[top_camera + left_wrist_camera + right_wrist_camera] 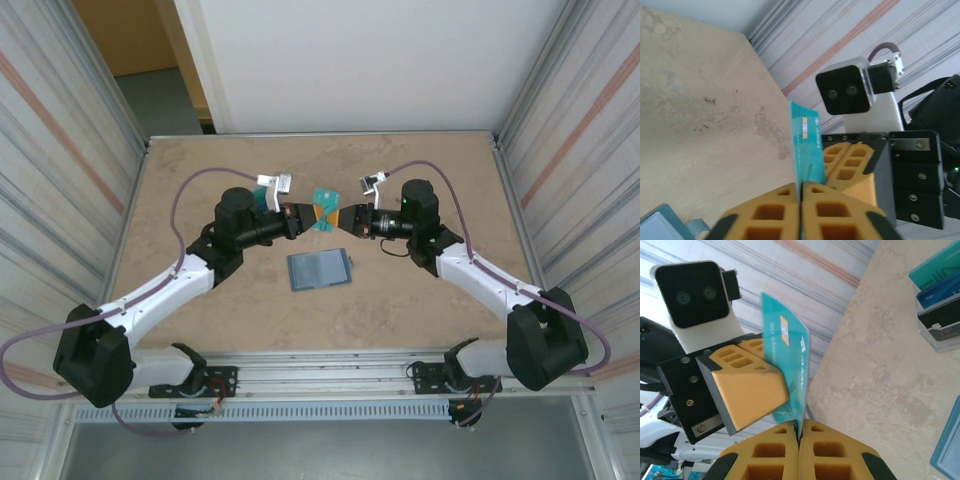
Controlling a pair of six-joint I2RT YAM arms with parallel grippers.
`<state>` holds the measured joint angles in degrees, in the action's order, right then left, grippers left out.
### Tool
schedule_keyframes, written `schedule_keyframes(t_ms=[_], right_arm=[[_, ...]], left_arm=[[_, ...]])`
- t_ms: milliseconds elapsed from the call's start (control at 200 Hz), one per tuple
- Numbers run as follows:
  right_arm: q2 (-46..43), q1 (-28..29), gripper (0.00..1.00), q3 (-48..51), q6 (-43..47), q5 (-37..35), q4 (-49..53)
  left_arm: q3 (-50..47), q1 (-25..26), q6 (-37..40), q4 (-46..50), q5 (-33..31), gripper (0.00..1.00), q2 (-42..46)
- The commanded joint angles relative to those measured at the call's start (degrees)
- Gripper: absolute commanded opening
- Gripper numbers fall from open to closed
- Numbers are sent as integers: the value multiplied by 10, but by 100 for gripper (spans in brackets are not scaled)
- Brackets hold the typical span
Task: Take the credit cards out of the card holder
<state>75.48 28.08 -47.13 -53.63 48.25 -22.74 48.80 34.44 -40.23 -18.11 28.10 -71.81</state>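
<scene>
A teal-green credit card (pixel 321 195) is held on edge above the table between the two grippers. My left gripper (pixel 801 192) is shut on one edge of the card (pixel 807 142). My right gripper (pixel 799 429) is shut on the opposite edge of the same card (pixel 787 357). In the top view the left gripper (pixel 308 214) and right gripper (pixel 338 216) meet tip to tip over mid-table. The slate-blue card holder (pixel 319 269) lies open and flat just in front of them; a corner of the card holder (pixel 665 225) appears low in the left wrist view.
A few cards (pixel 940 305), teal, blue and dark, stand in a clear plastic holder on the table at the upper right of the right wrist view. The beige table (pixel 420 300) is closed in by ribbed side walls (pixel 60 150) and a white back wall.
</scene>
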Motion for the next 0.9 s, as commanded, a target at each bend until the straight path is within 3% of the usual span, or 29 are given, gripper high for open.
schedule_keyframes(t_ms=[0, 135, 346, 461, 506, 661, 892], right_arm=[[-11, 15, 0, -4, -7, 17, -17], [-19, 18, 10, -5, 10, 7, 13], [-37, 24, 20, -9, 45, -14, 75], [-40, 26, 45, -11, 51, -20, 89], [-43, 28, 51, -14, 58, -24, 100], [-44, 41, 62, -32, 91, -43, 153], [-35, 61, 70, -60, 131, -90, 234]], left_arm=[[20, 10, 14, -22, 55, 0, -11], [33, 10, 51, 10, 70, 0, -1], [61, 9, 126, 107, 43, 0, 26], [63, 7, 148, 133, 35, 0, 35], [64, 4, 158, 146, 29, 0, 40], [70, -27, 195, 201, 13, 0, 60], [87, -51, 285, 302, -50, 0, 67]])
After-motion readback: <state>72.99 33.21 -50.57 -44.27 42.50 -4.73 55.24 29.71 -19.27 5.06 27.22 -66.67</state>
